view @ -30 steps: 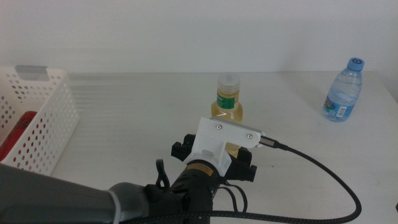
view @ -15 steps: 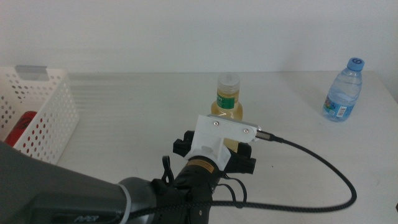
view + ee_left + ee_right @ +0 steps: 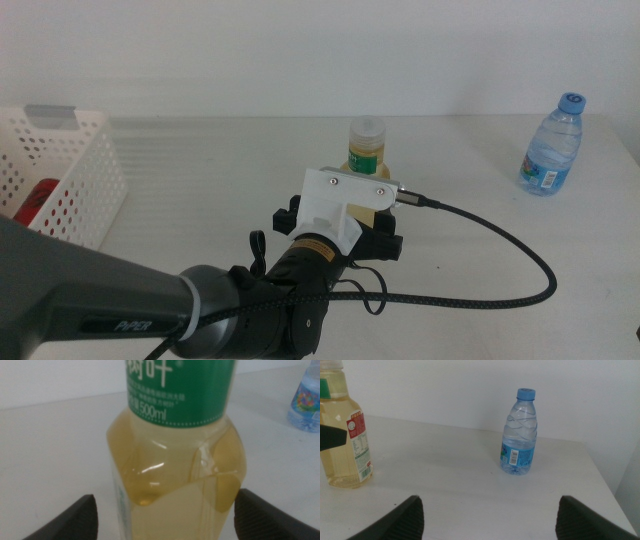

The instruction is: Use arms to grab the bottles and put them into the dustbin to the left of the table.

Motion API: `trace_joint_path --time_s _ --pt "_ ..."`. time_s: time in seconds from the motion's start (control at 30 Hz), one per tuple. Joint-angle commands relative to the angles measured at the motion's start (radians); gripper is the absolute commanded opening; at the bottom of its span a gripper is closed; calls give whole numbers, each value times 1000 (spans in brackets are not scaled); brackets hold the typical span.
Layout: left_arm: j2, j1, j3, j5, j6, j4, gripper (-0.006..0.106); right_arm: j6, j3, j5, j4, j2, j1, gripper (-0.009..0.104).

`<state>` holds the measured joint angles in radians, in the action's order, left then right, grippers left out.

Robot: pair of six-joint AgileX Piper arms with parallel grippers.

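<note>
- A plain white flat surface (image 3: 220, 170) stretches under a bare white wall.
- The left arm, dark grey with a white blocky wrist housing (image 3: 335, 200), reaches in from the lower left of the middle view, trailing a black braided cable (image 3: 500, 250).
- A white rectangular plastic basket with rows of round holes (image 3: 75, 190) sits at the surface's left edge; something red (image 3: 30, 200) lies inside it.
- A clear bottle of yellowish liquid with a green label (image 3: 175, 455) stands upright mid-surface.
- The left gripper (image 3: 167, 515) is wide open, one dark jaw on each side of the bottle's lower body, neither visibly touching it.
- A small clear water bottle with a blue cap (image 3: 519, 435) stands upright, well apart, near the far right.
- The right gripper (image 3: 487, 515) is wide open and empty, facing both bottles.
</note>
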<state>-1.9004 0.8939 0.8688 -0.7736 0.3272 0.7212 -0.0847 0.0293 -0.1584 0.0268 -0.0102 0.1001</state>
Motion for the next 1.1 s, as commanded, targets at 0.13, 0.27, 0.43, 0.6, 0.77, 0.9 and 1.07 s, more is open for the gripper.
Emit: trace_joint_path --time_s 0.13,0.27,0.43,0.6,0.77,0.9,1.07 --pt "3 -21 67 -67 -39 -45 88 -9 -9 80 -10 -26 -5 70" --pt "-30 -22 98 -82 -37 -44 88 -9 -9 80 -10 -26 -5 70" --pt "-64 -22 133 -82 -39 -50 88 -9 -9 80 -10 -26 -5 70" --pt "-91 -27 166 -87 -35 -54 88 -9 -9 80 -10 -26 -5 70" --pt "-101 -49 179 -86 -37 -68 88 -9 -9 80 -10 -26 -5 70" --pt "-116 -54 196 -123 -40 -72 88 -9 -9 80 -10 -26 -5 70" --pt "-142 -52 201 -178 -40 -86 79 -9 -9 80 -10 -26 -5 70"
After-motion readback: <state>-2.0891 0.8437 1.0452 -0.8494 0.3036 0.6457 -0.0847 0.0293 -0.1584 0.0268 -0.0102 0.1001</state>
